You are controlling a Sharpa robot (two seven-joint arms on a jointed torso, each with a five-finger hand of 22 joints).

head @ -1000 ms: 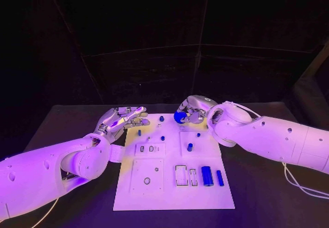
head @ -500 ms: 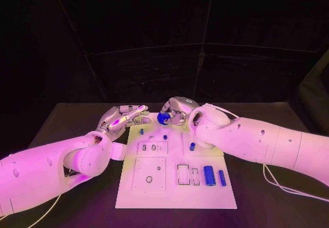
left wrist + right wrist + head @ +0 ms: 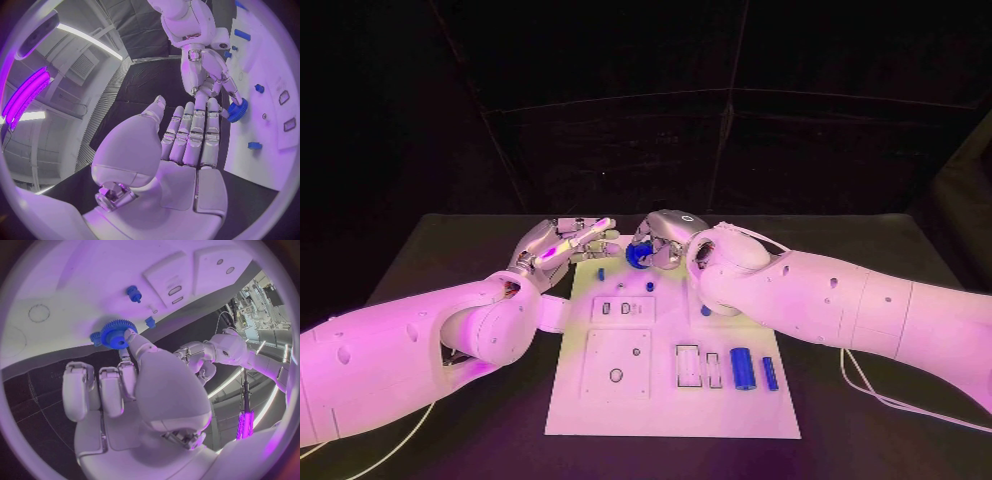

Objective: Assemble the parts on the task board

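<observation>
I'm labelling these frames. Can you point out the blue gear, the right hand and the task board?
blue gear (image 3: 115, 333): right wrist view, toothed face.
right hand (image 3: 668, 238): head view, back of hand.
task board (image 3: 632, 400): head view, bare near part.

Both hands crowd task board (image 3: 589, 400) far end; near end open.

The head camera looks obliquely down on the worktop (image 3: 459, 400) from the robot's side, the task board (image 3: 672, 400) centred in frame. Each wrist camera sits close behind its own robot hand. All three views share the board's far edge and a blue gear (image 3: 639, 255).
</observation>
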